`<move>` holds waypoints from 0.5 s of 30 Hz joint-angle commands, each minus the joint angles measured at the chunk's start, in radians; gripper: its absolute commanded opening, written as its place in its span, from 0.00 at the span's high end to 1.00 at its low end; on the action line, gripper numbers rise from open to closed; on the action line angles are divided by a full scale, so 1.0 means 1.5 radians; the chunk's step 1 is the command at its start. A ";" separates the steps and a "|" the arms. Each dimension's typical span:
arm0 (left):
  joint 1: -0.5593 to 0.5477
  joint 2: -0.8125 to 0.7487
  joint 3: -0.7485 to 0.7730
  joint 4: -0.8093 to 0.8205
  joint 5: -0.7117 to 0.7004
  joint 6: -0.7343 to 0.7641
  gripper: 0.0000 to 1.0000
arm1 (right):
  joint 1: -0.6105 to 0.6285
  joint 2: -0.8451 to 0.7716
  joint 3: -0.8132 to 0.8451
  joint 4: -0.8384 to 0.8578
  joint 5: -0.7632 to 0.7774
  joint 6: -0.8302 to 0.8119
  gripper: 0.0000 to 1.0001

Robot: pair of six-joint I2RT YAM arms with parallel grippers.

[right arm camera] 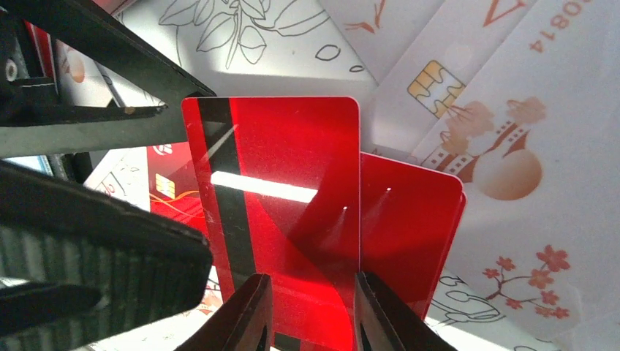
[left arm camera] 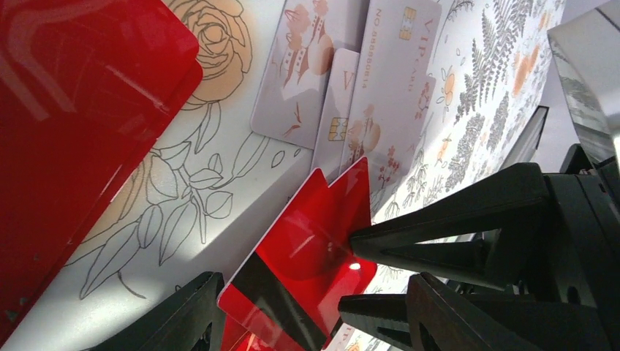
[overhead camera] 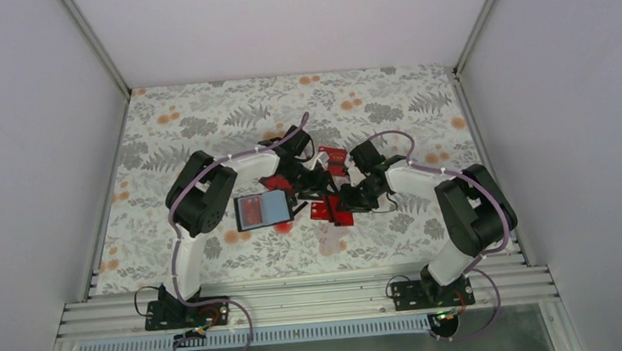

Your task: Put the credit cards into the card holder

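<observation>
White-walled booth [overhead camera: 294, 16], with a table under a floral cloth [overhead camera: 201, 117] of grey ferns and orange blooms. Both arms reach to the middle, grippers nose to nose.

Progress, as I judge it: early. The card holder [overhead camera: 264, 209] lies flat on the cloth left of centre, near the grippers, shiny face up. That face looks part red, but card inside vs. reflection, can't tell. Loose red cards [overhead camera: 332, 212] lie on the cloth round the grippers, in at least three spots in the top view, so most of the job is left.

One striped card [right arm camera: 285, 205], red w/ a black stripe down one side, is up off the cloth btwn the two grippers. A second red card [right arm camera: 417, 241] sits just behind it.

Left gripper [left arm camera: 313, 281]: jaws fairly wide, striped card btwn them. Gripping or only straddling, can't tell.

Right gripper [right arm camera: 311, 281]: jaws narrow, at the card's lower end. Real pinch or not, can't tell.

It reads as a handover or re-grip before the card goes to the holder.

Writing: pale cards [left arm camera: 387, 80] flat on the cloth below the grippers show a gold chip, "VIP" and a no. ending "0814". The digits before that are cut off in the right wrist view. A chip card [right arm camera: 169, 191], red w/ gold swirls, has no legible text. No brand seen.
</observation>
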 commanded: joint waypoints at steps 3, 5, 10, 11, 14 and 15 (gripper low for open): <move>0.007 0.024 -0.022 0.021 0.034 -0.007 0.39 | 0.012 0.077 -0.059 0.023 0.046 0.001 0.71; 0.007 0.018 -0.026 0.036 0.049 0.002 0.43 | 0.012 0.078 -0.061 0.026 0.044 0.002 0.71; 0.010 0.004 -0.058 0.087 0.075 0.015 0.53 | 0.012 0.083 -0.062 0.031 0.043 0.001 0.71; 0.010 0.003 -0.064 0.095 0.075 0.012 0.57 | 0.012 0.085 -0.062 0.033 0.043 0.001 0.71; 0.013 -0.006 -0.078 0.109 0.061 0.006 0.66 | 0.012 0.089 -0.063 0.035 0.040 0.000 0.72; 0.012 -0.010 -0.077 0.109 0.053 0.005 0.69 | 0.012 0.089 -0.063 0.036 0.041 -0.001 0.72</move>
